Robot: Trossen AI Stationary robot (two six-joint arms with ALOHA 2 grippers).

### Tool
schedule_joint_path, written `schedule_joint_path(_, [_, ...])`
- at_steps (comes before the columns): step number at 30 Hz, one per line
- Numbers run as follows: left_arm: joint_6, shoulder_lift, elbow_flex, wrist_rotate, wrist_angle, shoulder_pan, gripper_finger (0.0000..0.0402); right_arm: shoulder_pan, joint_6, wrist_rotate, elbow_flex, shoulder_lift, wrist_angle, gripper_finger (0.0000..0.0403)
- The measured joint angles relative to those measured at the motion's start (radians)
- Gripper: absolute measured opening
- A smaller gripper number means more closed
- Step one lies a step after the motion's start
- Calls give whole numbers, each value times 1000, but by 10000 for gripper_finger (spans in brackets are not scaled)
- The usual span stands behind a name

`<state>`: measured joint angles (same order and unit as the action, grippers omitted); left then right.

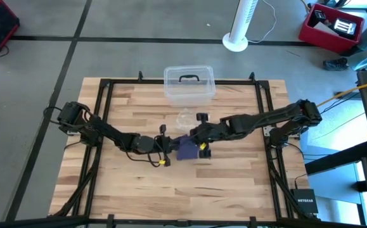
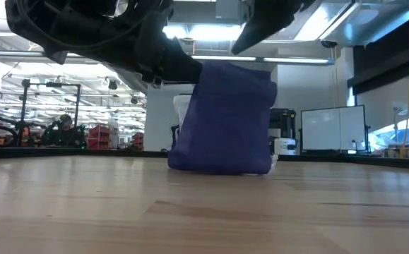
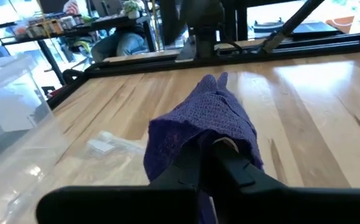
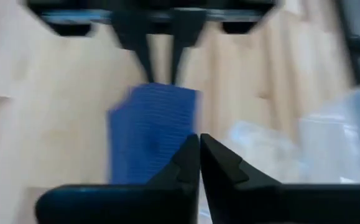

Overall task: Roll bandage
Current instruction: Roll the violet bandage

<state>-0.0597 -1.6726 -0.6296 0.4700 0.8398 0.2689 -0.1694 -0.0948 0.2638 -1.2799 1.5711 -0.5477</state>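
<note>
My two arms meet at the table's (image 1: 126, 190) middle, left gripper (image 1: 165, 145) on one side of the bandage (image 1: 186, 149), right gripper (image 1: 194, 138) on the other. Behind the bandage lies a plastic bag (image 1: 184, 118), and farther back a plastic box (image 1: 189, 84) at the table's far edge.

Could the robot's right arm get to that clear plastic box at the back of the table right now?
Probably yes. The clear box sits behind the right gripper with only a crinkly bag near the path. But that gripper is shut at the bandage, which the left gripper holds.
</note>
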Motion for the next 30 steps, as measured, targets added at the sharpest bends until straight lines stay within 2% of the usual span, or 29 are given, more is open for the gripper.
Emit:
schedule_joint_path(5, [0, 0, 0, 0, -24, 9, 4, 3, -39, 107, -29, 0, -27, 10])
schedule_joint_path(7, [0, 0, 0, 0, -19, 12, 4, 7, -11, 56, -29, 0, -36, 11])
schedule_joint_path(10, [3, 0, 0, 0, -17, 14, 7, 7, 52, -80, -29, 0, -41, 12])
schedule_joint_path(15, [0, 0, 0, 1, -16, 14, 4, -3, 133, -170, -28, 3, -85, 38])
schedule_joint_path(23, [0, 0, 0, 1, -5, 14, 7, -14, 167, -176, 51, 4, -55, 110])
schedule_joint_path(30, [0, 0, 0, 1, 16, 13, 7, -14, 147, -170, 99, 4, 25, 114])
